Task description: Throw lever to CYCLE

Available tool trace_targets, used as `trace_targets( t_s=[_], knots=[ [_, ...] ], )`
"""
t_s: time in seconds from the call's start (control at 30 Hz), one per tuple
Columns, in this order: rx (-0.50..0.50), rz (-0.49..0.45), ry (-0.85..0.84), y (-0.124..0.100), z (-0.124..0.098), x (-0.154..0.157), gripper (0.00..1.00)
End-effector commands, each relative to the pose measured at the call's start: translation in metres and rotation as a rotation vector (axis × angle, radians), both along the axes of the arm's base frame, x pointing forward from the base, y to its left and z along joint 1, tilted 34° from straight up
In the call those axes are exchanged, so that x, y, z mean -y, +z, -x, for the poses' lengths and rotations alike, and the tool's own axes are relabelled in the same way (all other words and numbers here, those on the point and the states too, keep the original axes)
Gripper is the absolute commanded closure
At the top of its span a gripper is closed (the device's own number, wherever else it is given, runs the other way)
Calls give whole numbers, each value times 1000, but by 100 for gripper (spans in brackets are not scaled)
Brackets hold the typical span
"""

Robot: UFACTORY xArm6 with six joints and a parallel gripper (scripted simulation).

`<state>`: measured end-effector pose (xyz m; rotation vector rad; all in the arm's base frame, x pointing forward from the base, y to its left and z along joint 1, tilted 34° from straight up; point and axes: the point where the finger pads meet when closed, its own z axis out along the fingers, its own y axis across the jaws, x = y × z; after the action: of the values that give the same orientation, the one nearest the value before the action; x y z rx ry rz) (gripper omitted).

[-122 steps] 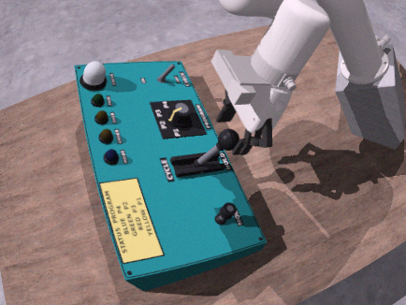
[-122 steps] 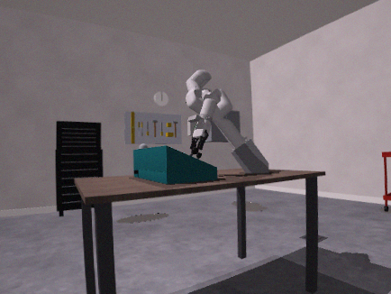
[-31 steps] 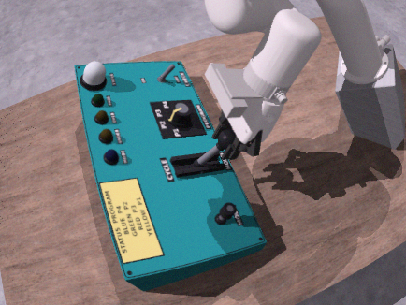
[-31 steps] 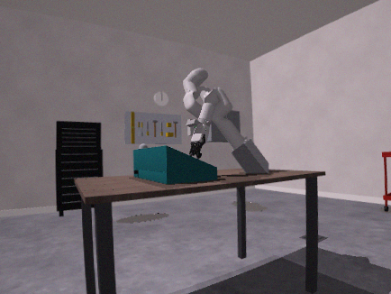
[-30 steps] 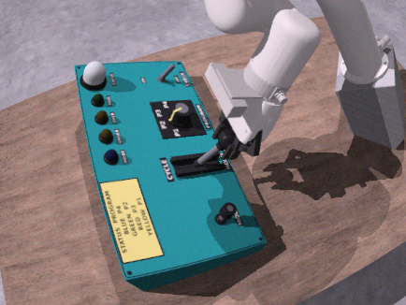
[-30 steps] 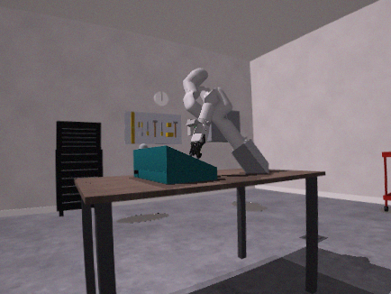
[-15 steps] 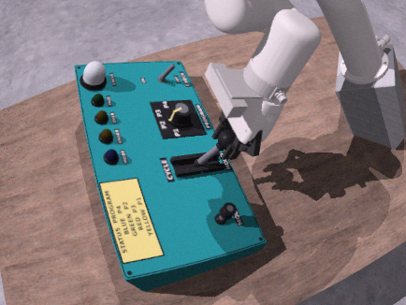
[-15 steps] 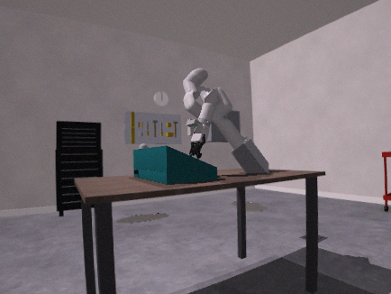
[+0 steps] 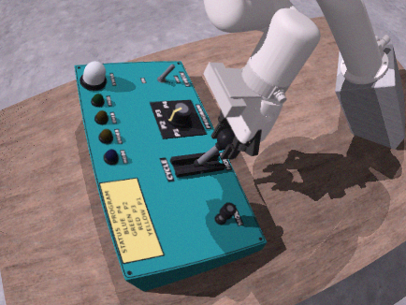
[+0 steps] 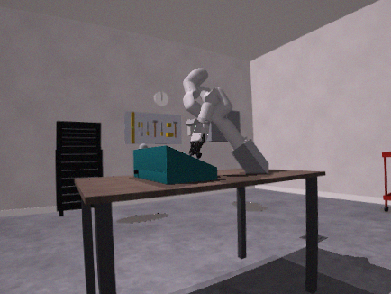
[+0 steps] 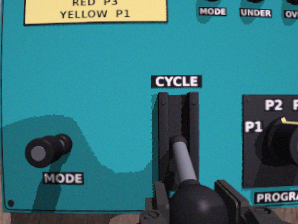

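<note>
The teal console [image 9: 140, 154] [image 10: 173, 168] [image 11: 100, 100] lies on the wooden table. Its lever [image 9: 207, 156] [image 11: 183, 160], a grey shaft with a black ball knob [image 9: 226, 137] [image 11: 199, 204], stands in a black slot [image 9: 187, 167] [image 11: 167, 120]. The lever leans toward the end of the slot away from the CYCLE label [image 9: 166, 169] [image 11: 177, 81]. My gripper [image 9: 229, 142] [image 11: 188, 199] [image 10: 196, 148] is shut on the lever's ball knob, a finger on each side.
On the console are a MODE toggle [image 9: 225, 212] [image 11: 47, 149], a PROGRAM dial [image 9: 180, 112] [image 11: 280, 145] pointing near P2, a white dome button [image 9: 94, 74], several dark lamps [image 9: 104, 117], a small grey switch [image 9: 165, 73] and a yellow status card [image 9: 132, 219]. The arm's base [image 9: 369, 103] stands at the right.
</note>
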<state>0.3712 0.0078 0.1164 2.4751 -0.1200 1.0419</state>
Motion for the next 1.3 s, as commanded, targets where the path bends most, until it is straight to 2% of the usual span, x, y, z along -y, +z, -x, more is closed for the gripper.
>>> trace_targets(
  t_s=[0.0,0.93,1.27],
  knots=[
    [4,-1,1,4,-2,-1,100],
    [4,-2,1,23,-14,-6,100],
    [4,-2,1,33,-24,-8,100]
  ],
)
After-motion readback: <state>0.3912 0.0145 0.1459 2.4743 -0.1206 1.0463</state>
